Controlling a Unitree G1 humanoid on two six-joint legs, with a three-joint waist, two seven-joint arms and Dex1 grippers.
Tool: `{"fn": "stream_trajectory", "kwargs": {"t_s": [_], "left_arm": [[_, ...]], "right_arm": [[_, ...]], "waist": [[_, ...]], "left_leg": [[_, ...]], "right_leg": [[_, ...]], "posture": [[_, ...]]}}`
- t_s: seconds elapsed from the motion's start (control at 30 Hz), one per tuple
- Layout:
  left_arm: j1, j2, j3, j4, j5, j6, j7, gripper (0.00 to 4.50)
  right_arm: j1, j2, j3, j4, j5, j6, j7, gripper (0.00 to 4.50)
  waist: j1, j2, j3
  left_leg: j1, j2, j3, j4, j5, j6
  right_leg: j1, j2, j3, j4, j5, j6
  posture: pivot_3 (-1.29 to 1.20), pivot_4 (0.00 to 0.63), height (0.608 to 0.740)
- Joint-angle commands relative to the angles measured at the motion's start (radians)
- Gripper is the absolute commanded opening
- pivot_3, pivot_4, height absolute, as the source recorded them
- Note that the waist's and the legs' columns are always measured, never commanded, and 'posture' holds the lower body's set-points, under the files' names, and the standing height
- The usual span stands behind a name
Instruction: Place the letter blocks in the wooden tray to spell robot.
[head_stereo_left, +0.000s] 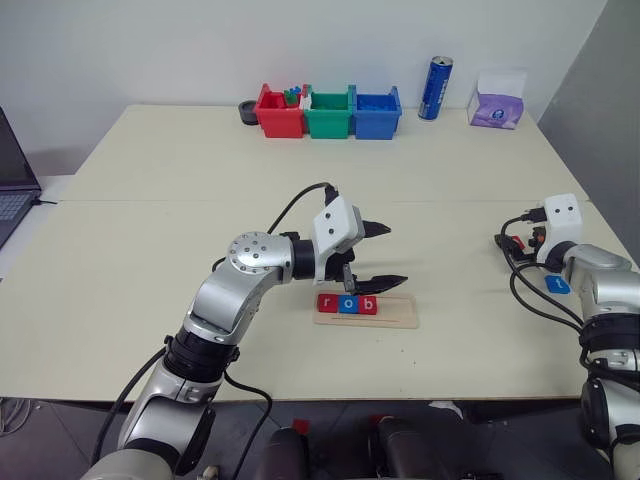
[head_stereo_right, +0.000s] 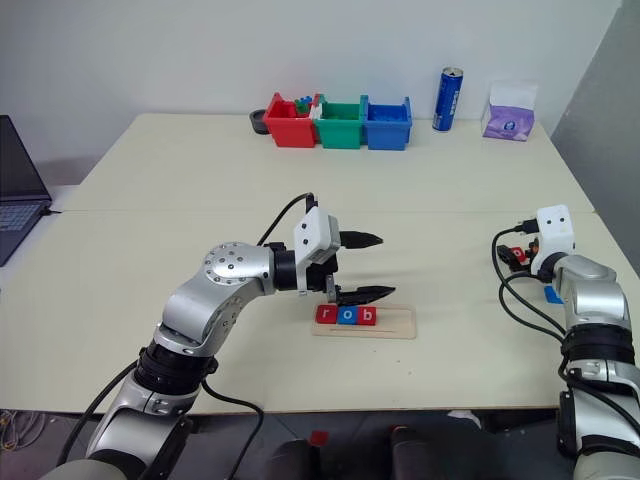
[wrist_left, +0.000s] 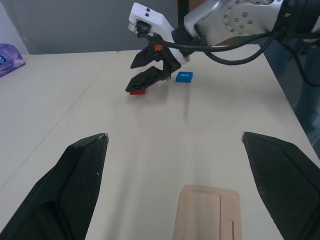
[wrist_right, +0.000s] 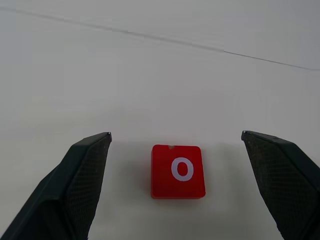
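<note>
So three of five are in: the wooden tray (head_stereo_left: 398, 318) sits near the front-middle of the table (head_stereo_left: 150, 250) with red "r" (head_stereo_left: 326, 303), blue "o" (head_stereo_left: 347, 304) and red "b" (head_stereo_left: 368, 304) side by side at its left end. The right part of the groove is bare, room for two more by my read.

Left to place: the second "o", a red tile (wrist_right: 178, 171), and a blue tile (wrist_left: 184, 77) that should be the "t", though its letter isn't readable. Both lie on the table at the far right, well apart from the tray, close to each other.

Right gripper (wrist_right: 176, 140): arm out over the right edge of the table, pointing forward and down, fingers spread wide and empty, the red "o" centred between them and not touched. In the left wrist view its fingertips hang just over that red tile, blue one just beside. Looks lined up for a pick; the close hasn't happened.

Left gripper (head_stereo_left: 385, 255): forearm bent across the middle, pointing right and roughly level, just above the tray's filled end. Fingers wide apart, holding nothing, clear of the tiles.
</note>
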Motion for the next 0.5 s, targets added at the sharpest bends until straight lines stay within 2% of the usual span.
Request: {"fn": "stream_trajectory", "kwargs": {"t_s": [0.03,0.3,0.5], "left_arm": [[-0.025,0.006,0.011,-0.014,-0.009,-0.013,-0.006,4.5],[-0.021,0.041,0.034,0.034,-0.002,-0.041,-0.023,4.5],[-0.018,0.069,0.037,0.059,0.001,-0.067,-0.036,4.5]], "right_arm": [[-0.048,-0.032,0.013,0.069,-0.007,-0.051,0.039,4.44],[-0.093,-0.02,0.027,0.217,-0.016,-0.098,0.027,4.44],[-0.107,-0.016,0.011,0.271,-0.005,-0.062,-0.027,2.58]], "waist": [[0.0,0.0,0.0],[0.0,0.0,0.0],[0.002,0.0,0.0]], "left_leg": [[0.0,0.0,0.0,0.0,0.0,0.0],[0.0,0.0,0.0,0.0,0.0,0.0],[0.0,0.0,0.0,0.0,0.0,0.0]], "right_leg": [[0.0,0.0,0.0,0.0,0.0,0.0],[0.0,0.0,0.0,0.0,0.0,0.0],[0.0,-0.001,0.0,0.0,0.0,0.0]], "posture": [[0.0,0.15,0.74],[0.0,0.15,0.74],[0.0,0.15,0.74]]}}
